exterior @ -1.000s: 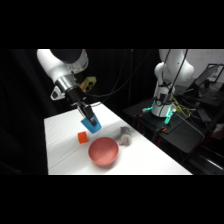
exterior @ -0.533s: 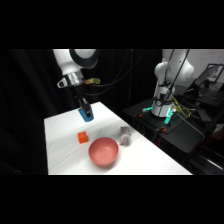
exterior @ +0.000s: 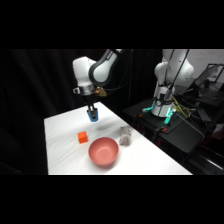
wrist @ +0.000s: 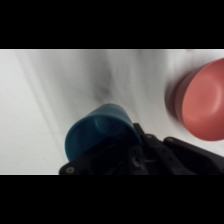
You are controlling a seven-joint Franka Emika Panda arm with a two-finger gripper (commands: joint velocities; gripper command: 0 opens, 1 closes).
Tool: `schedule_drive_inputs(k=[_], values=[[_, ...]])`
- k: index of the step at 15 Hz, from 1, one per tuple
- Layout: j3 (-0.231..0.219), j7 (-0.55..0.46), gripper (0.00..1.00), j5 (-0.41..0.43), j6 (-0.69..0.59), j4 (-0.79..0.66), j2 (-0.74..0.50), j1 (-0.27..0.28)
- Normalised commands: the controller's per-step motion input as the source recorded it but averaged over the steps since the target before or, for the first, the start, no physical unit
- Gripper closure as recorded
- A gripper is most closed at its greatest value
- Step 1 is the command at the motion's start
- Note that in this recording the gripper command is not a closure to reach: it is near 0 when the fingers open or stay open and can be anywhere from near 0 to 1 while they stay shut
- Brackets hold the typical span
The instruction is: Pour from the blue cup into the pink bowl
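Jaws pinching smooth tapered blue cup (wrist: 97, 132) above table (exterior: 65, 130); round pink bowl (exterior: 103, 151) apart.

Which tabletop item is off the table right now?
The small blue plastic cup, held up in the gripper. The orange cube, pink bowl and grey lumpy object rest on the table.

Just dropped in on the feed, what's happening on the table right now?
The white arm's pincer holds the small blue plastic cup lifted off the white table, at its far end. In the side view the wide salmon-pink bowl sits nearer the camera, clear of the cup, so the cup is not above it. A small orange cube lies to the left of cup and bowl, and a small grey lumpy object sits beside the bowl. The wrist view shows the cup close up with the bowl off to one side.
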Motion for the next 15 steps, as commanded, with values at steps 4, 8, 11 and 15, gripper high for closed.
schedule_drive_inputs(k=[4, 8, 11, 15], values=[[0.009, 0.33, 0.09, -0.107, 0.3, -0.07, 0.15, 0.061], [0.03, 0.2, 0.1, -0.034, 0.21, 0.03, 0.22, 0.019], [0.031, 0.15, 0.09, -0.014, 0.1, 0.06, 0.13, 0.011], [0.016, 0.13, 0.0, -0.022, 0.01, 0.0, -0.05, 0.027]])
